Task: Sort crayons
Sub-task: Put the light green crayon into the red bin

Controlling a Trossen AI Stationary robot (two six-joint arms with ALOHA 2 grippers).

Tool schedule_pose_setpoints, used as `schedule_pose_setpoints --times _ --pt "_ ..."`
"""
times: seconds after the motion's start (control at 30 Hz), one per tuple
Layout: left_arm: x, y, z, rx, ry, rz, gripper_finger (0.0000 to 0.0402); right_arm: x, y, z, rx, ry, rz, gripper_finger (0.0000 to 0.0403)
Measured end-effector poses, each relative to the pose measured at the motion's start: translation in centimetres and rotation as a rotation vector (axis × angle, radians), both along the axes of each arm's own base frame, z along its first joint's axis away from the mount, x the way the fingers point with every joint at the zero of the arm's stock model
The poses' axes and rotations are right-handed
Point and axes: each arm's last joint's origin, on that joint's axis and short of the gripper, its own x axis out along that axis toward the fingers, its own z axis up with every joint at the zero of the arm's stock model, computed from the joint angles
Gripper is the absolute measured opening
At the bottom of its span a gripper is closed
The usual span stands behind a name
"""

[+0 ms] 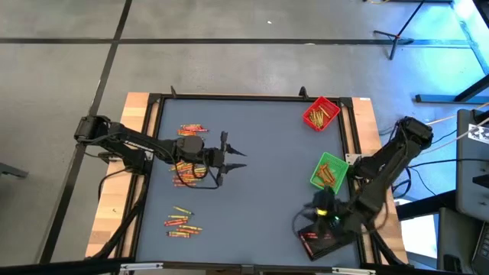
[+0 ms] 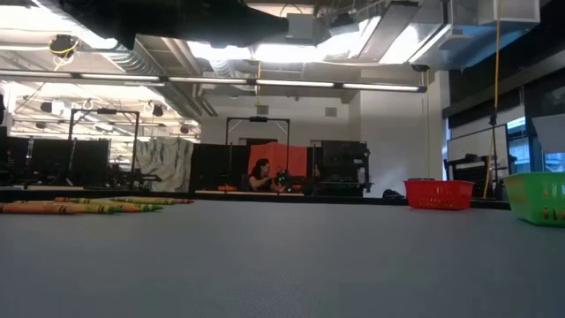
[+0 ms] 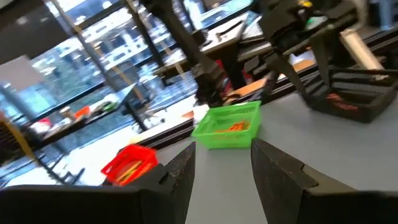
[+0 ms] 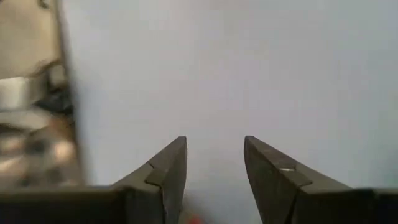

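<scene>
Crayons lie on the grey table in three loose heaps: one at the far left (image 1: pixel 191 128), one under my left arm (image 1: pixel 187 176), one near the front (image 1: pixel 182 223). The low view shows some crayons lying flat (image 2: pixel 79 207). My left gripper (image 1: pixel 233 158) hovers level right of the middle heap, open and empty (image 3: pixel 224 168). My right gripper (image 1: pixel 306 220) hangs slanting down beside the black tray (image 1: pixel 321 243) at the near right. It is open with nothing between its fingers (image 4: pixel 214 162).
A red tray (image 1: pixel 321 113) holding crayons stands at the far right, and a green tray (image 1: pixel 330 172) holding crayons stands below it at the right edge. A black frame (image 1: pixel 153 153) borders the table. The middle of the table is bare grey surface.
</scene>
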Motion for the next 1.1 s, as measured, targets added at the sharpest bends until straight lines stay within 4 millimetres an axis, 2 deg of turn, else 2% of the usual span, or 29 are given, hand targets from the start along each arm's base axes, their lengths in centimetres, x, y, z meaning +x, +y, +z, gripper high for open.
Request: schedule_pose_setpoints --times 0.1,0.27,0.4,0.6,0.77,0.93,1.1 --pt "-0.1 0.2 -0.5 -0.016 0.05 0.07 0.0139 1.8 -1.8 0.0 -0.157 -0.025 -0.019 0.0157" --pt "-0.7 0.8 -2.6 -0.026 0.265 0.278 0.0139 4.2 -4.9 0.1 -0.349 -0.008 -0.06 0.0157" --pt "-1.5 2.2 -3.5 0.025 0.429 0.465 0.0139 5.6 -7.1 0.4 -0.506 -0.001 -0.108 0.0157" --pt "-2.1 6.7 -1.7 0.011 0.633 0.661 0.0139 7.5 -10.0 1.0 -0.648 -0.021 -0.215 0.0156" --pt "-3.6 11.3 -0.1 -0.064 0.778 0.773 0.0139 8.8 -11.5 1.4 -0.697 -0.034 -0.236 0.0156" --pt "-5.3 15.9 0.8 -0.191 0.858 0.873 0.0139 10.3 -12.1 1.0 -0.763 -0.035 -0.219 0.0156" --pt "-6.0 19.3 1.0 -0.143 1.023 0.877 0.0139 11.7 -11.7 -0.1 -0.917 0.032 -0.077 0.0156"
